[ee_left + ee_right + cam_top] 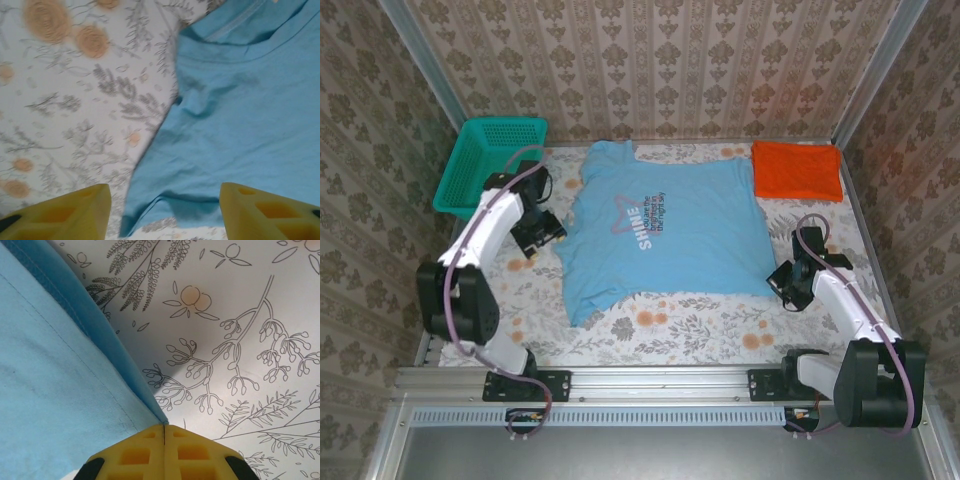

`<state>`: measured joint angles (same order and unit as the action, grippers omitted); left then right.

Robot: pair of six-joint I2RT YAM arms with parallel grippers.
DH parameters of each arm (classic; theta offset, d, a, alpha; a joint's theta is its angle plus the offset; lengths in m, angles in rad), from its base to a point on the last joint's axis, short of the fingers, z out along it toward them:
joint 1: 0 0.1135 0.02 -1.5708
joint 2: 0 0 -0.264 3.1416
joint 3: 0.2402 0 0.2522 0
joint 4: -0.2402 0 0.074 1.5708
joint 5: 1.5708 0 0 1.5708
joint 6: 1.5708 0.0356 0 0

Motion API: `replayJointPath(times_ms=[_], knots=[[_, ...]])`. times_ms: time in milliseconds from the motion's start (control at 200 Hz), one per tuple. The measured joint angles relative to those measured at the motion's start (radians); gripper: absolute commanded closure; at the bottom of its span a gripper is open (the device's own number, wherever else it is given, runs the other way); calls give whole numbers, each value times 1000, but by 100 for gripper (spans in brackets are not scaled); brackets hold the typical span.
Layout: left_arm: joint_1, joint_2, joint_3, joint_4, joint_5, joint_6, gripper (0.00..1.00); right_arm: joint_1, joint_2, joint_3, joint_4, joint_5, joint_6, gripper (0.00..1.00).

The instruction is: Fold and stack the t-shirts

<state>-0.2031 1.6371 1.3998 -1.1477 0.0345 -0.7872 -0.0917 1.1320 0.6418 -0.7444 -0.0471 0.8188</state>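
Lying spread flat and print side up across the middle of the floral table cover [700,325] is the light blue t-shirt [665,235]. Its neck end is turned toward the left arm and its bottom hem toward the right arm. The pale star and "SHINE" lettering read sideways from where I stand.

The orange t-shirt [797,170] sits folded into a neat rectangle in the far right corner, just beside the blue shirt's far hem corner. A teal mesh basket [485,165] stands in the far left corner, apart from both shirts.

The left gripper [542,232] hangs over the table just off the shirt's left edge. From its wrist camera the left gripper [164,195] has its yellow fingers [65,212] spread wide with nothing between them. The light blue t-shirt [240,125] lies loose on the cover beneath, with the collar ribbing at the top and a sleeve edge curling near the bottom.

The right gripper [785,283] is down at the near right corner of the hem. Its own camera shows the right gripper [164,432] pressed fully together. The stitched edge of the light blue t-shirt [50,380] runs straight into the seam between the fingertips. That corner is pinched and lifted slightly, casting a soft shadow on the cover.
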Motion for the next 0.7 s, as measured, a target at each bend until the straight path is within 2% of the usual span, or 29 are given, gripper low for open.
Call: replayJointPath(times_ms=[215,330,425,535,635,700], knots=[[-33,320,244,39,18,36,48,-4,-3,-12,0,3,0,100],[-43,388,289,64,22,56,45,-5,-14,-13,5,-5,0,100],[-55,361,230,60,21,65,44,-6,-28,-15,19,-23,0,100],[-72,256,58,23,18,70,39,-6,-40,-27,53,-56,0,100],[-80,142,-103,-12,35,74,39,-7,-40,-48,89,-94,-1,100],[-85,71,-210,-18,63,73,43,-6,-39,-60,112,-119,-3,100]])
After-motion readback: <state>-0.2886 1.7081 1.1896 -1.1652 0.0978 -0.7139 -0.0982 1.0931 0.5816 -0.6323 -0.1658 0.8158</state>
